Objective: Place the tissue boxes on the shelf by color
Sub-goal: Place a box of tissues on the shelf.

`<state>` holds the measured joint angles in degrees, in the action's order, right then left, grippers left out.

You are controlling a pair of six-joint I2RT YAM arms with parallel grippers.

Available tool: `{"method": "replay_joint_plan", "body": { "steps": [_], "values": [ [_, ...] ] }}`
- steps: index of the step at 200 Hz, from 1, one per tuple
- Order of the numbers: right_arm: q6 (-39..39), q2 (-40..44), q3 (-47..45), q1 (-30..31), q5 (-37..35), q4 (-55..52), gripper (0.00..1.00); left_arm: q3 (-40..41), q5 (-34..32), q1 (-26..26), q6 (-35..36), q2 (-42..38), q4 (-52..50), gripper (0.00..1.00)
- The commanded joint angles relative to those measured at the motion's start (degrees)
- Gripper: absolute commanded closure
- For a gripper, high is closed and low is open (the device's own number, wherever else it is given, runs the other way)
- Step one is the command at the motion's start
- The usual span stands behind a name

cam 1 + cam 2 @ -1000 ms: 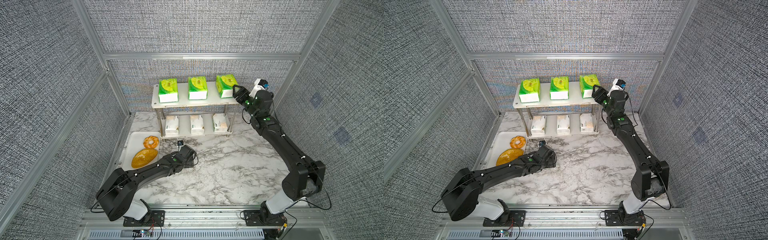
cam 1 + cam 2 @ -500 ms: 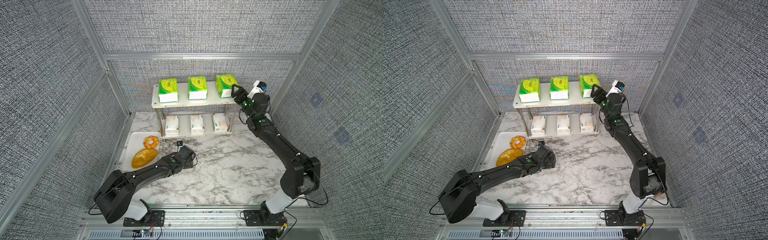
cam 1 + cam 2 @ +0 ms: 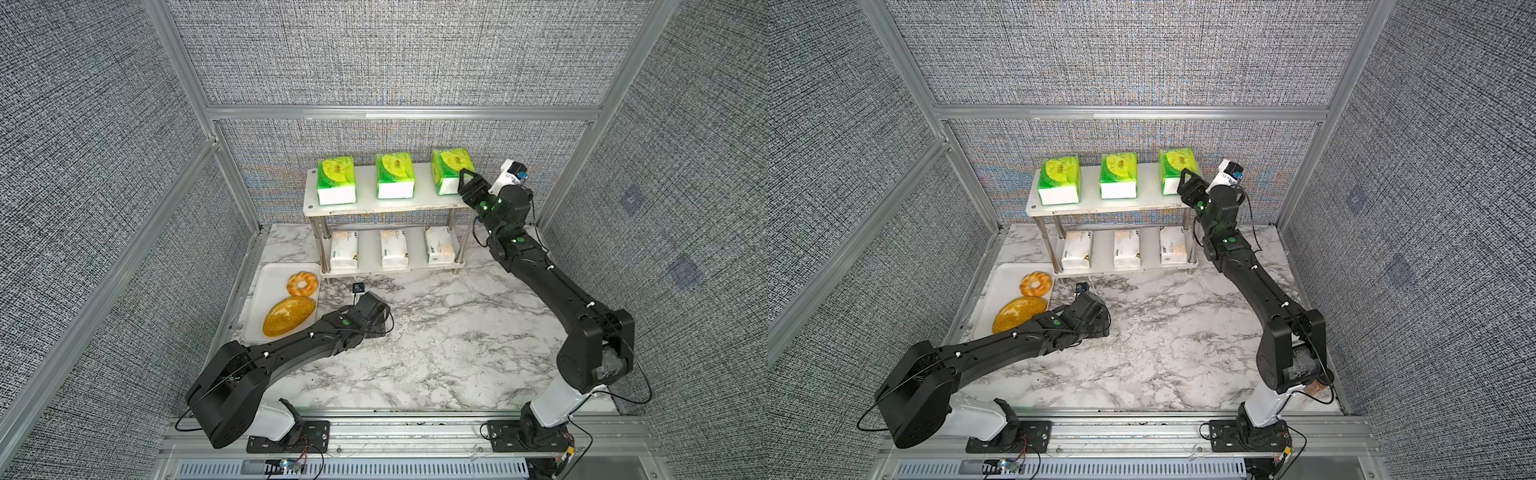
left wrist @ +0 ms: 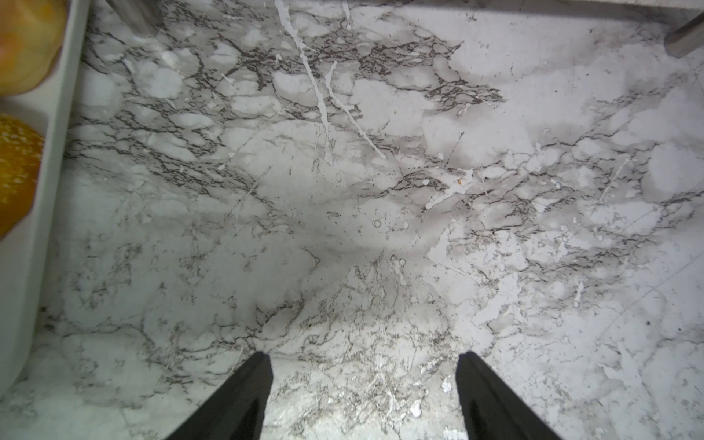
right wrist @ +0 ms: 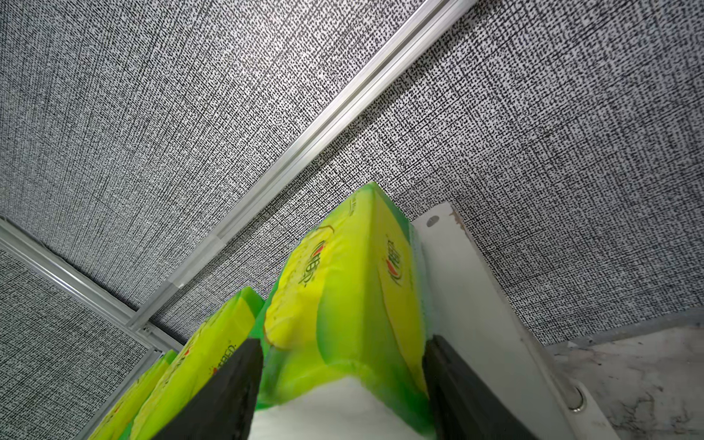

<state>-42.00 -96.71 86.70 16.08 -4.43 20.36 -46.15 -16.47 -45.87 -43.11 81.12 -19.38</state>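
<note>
Before the shelf [image 3: 366, 199], leftward, the left gripper [image 4: 364, 358] hangs spread over marble [image 4: 343, 190]; three green tissue boxes [image 3: 395, 174] line the top board, three cream ones [image 3: 392, 248] the lower, and the right gripper [image 5: 343, 341] straddles the rightmost green pack [image 5: 343, 266], pinch unclear.

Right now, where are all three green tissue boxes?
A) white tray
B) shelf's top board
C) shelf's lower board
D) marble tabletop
B: the green tissue boxes stand in a row on the top board of the shelf, and the white ones sit on the board below.
</note>
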Motion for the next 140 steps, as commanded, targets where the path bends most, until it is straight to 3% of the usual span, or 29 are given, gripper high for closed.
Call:
{"method": "replay_joint_plan", "body": {
  "steps": [1,140],
  "values": [
    [-0.2,0.3,0.1,0.1,-0.5,-2.1,0.31,0.3,-0.6,0.1,-0.1,-0.3,0.1,0.19],
    [1.2,3.4,-2.1,0.6,-6.0,-2.6,0.37,0.4,-0.7,0.1,-0.2,-0.2,0.3,0.19]
  ]
}}
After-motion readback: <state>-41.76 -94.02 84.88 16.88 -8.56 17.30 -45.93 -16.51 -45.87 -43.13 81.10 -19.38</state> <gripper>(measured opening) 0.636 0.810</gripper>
